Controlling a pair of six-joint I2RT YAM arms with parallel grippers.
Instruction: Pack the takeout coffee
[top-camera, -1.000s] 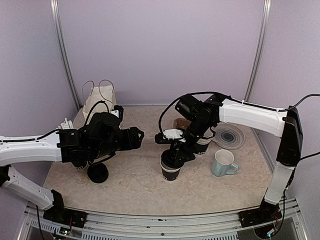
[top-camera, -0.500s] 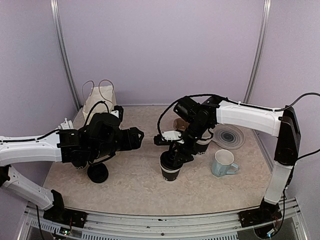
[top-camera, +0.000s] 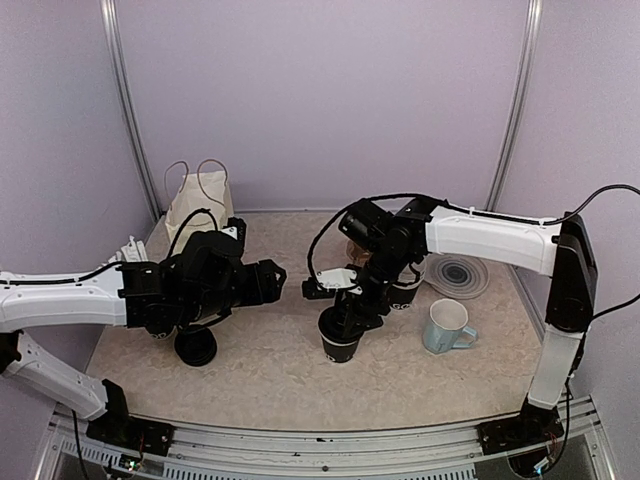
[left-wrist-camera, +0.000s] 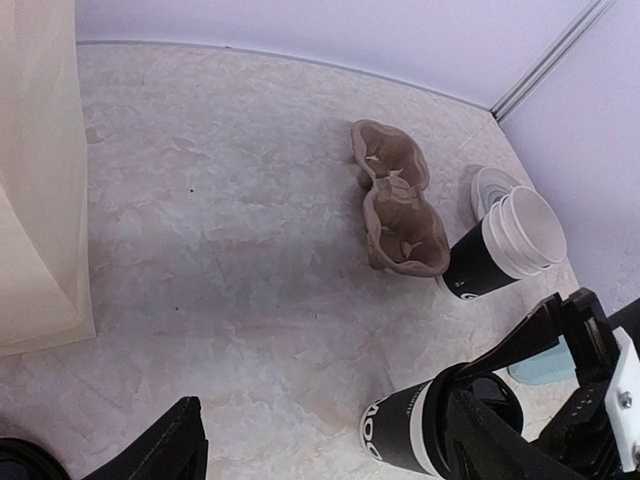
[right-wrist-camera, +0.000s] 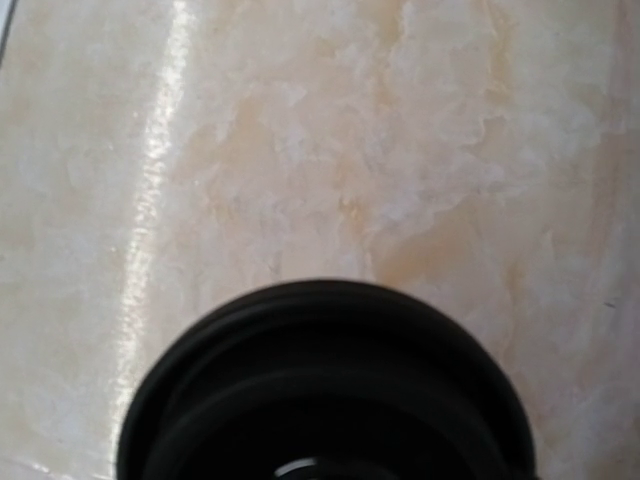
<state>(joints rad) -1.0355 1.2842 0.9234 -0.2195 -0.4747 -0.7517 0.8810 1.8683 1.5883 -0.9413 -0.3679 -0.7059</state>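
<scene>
Packing has barely begun, by my reading. Nearest, well to the left of the cardboard carrier (left-wrist-camera: 400, 205) and nearer than it, a loose lid (top-camera: 195, 347) lies flat on the table (top-camera: 270, 375) under the left arm: black moulded plastic, round, with a raised rim. Just nearer than the carrier stands the lidded cup (top-camera: 340, 345), upright, matte black paper with white lettering. Its own lid (right-wrist-camera: 320, 400) looks seated.

The right gripper (top-camera: 343, 312) sits over that lid with its jaws set wide to either side. Whether they press on it I cannot tell. To the right of the carrier and nearer, a light-blue mug (top-camera: 447, 327) rests upright, glazed and handled.

The left gripper (top-camera: 270, 280) hangs left of the carrier, jaws apart and holding nothing.

Touching the carrier's near-right end is a stack of cups (left-wrist-camera: 500, 250), tilted in the wrist view, white inside and uncapped. The carrier itself is rough brown pulp with two moulded wells, both empty. Right of it lies a grey ringed plate (top-camera: 462, 273). Far left of it, against the back wall, stands a cream bag (top-camera: 197, 205) with cord handles.

Left to do, I judge: setting the cup into a well, and perhaps capping another.
</scene>
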